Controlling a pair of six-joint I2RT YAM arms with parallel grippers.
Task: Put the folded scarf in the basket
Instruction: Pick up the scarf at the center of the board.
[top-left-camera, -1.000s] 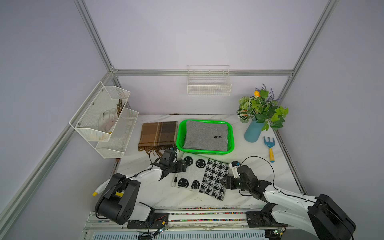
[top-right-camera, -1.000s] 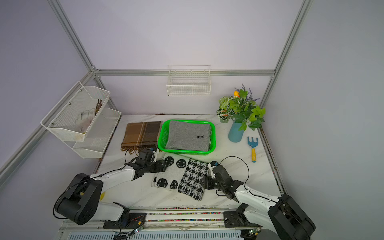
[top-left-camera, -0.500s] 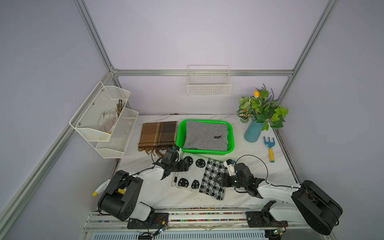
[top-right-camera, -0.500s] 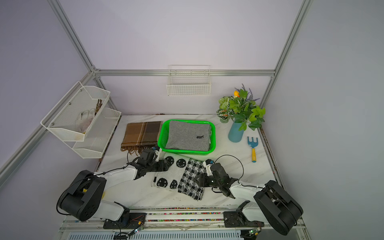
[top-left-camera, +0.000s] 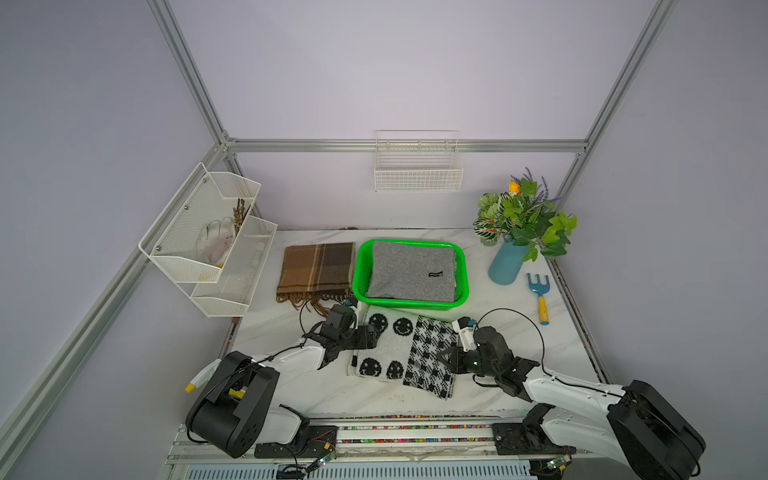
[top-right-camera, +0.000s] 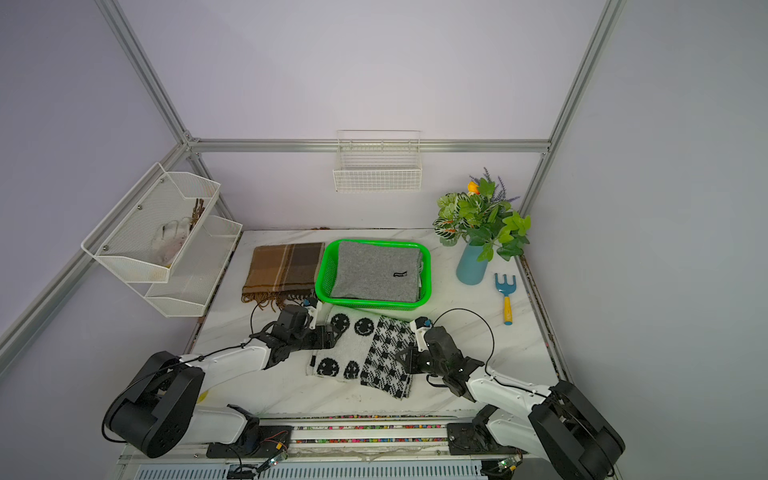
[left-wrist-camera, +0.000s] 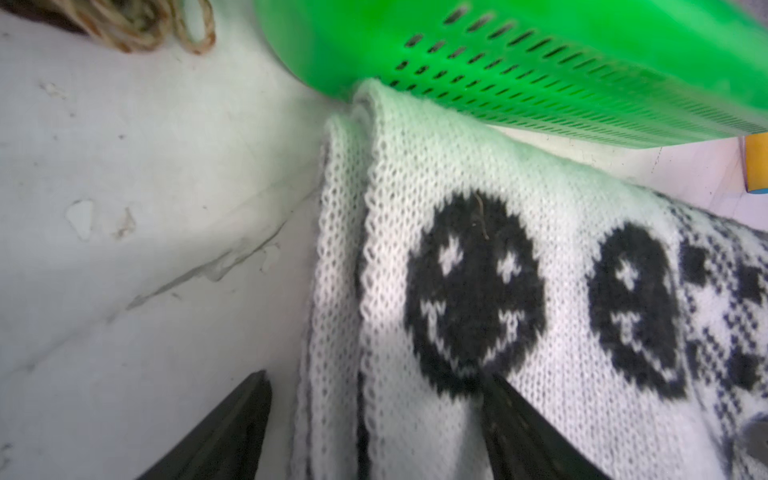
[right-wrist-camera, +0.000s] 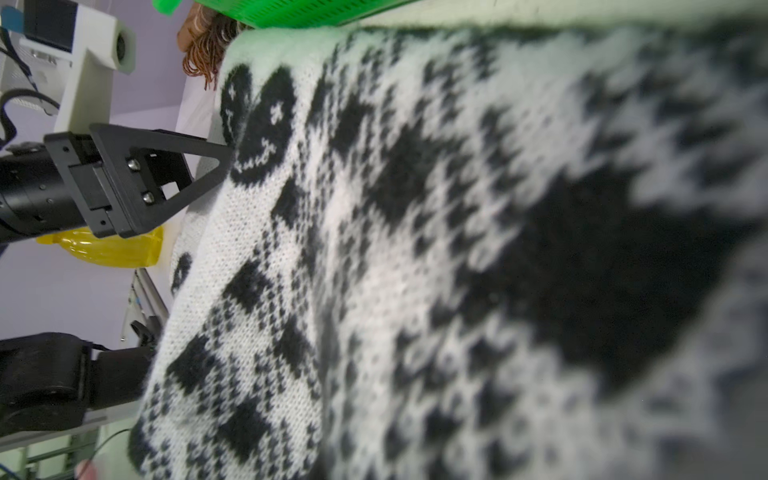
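Left gripper (top-left-camera: 374, 336) had edged onto the scarf (top-left-camera: 390, 349), jaws spread astride its edge. Right gripper (top-left-camera: 448, 360) at opposite edge, grip unclear. Scarf lay outside, against near wall of the basket (top-left-camera: 360, 270). Label (top-left-camera: 435, 274) on gray cloth (top-left-camera: 407, 266) unreadable.

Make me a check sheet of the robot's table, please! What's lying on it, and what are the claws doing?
Surface: white marble table, a few scuff marks.
Job's things: black-and-white knitted scarf lies folded on the table, one corner against the green basket; a grey cloth already lies in the basket.
Clutter: brown plaid scarf, blue vase of plants, blue hand rake.
Grippers: left gripper open, jaws astride the scarf's edge; right gripper at the opposite edge, grip cannot be told.
Cables: black cable loops over the table by the right arm.
Surroundings: white mesh rack and white wire basket on the walls.
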